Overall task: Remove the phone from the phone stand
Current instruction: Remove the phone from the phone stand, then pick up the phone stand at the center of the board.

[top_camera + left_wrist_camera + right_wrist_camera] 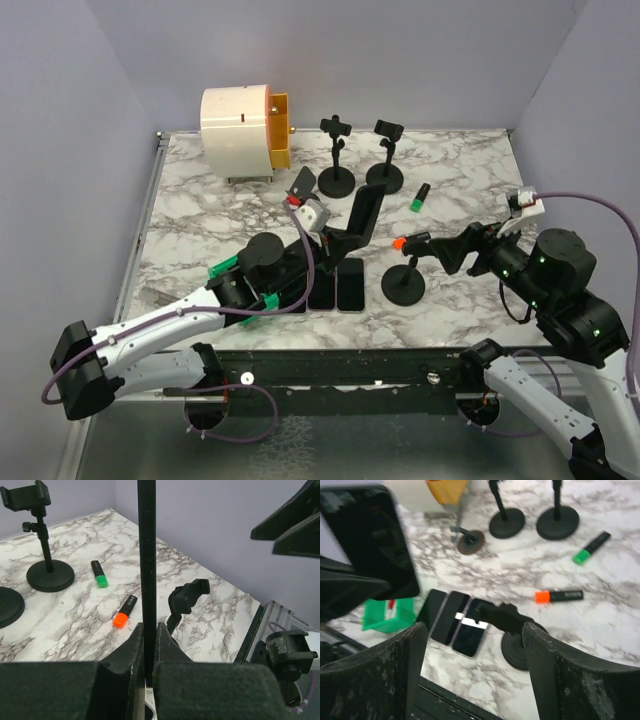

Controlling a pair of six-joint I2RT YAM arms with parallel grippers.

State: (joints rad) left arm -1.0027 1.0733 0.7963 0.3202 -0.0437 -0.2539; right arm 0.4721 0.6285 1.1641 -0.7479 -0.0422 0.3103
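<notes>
My left gripper (pixel 343 243) is shut on a black phone (pixel 365 215) and holds it tilted above the table, left of the near phone stand (pixel 404 284). In the left wrist view the phone (pixel 147 555) stands edge-on between my fingers (pixel 165 647), with the empty stand clamp (pixel 188 596) just beyond it. My right gripper (pixel 440 249) is open and empty, close to the top of that stand. In the right wrist view the stand (pixel 512 630) sits between my spread fingers (pixel 555 665), and the held phone (pixel 375 540) shows at the upper left.
Several black phones (pixel 336 285) lie flat side by side below the held one. Two more stands (pixel 337 150) (pixel 387 150) are at the back. A green marker (pixel 420 198) and an orange-capped marker (pixel 559 596) lie on the marble. A white and yellow device (pixel 245 130) stands back left.
</notes>
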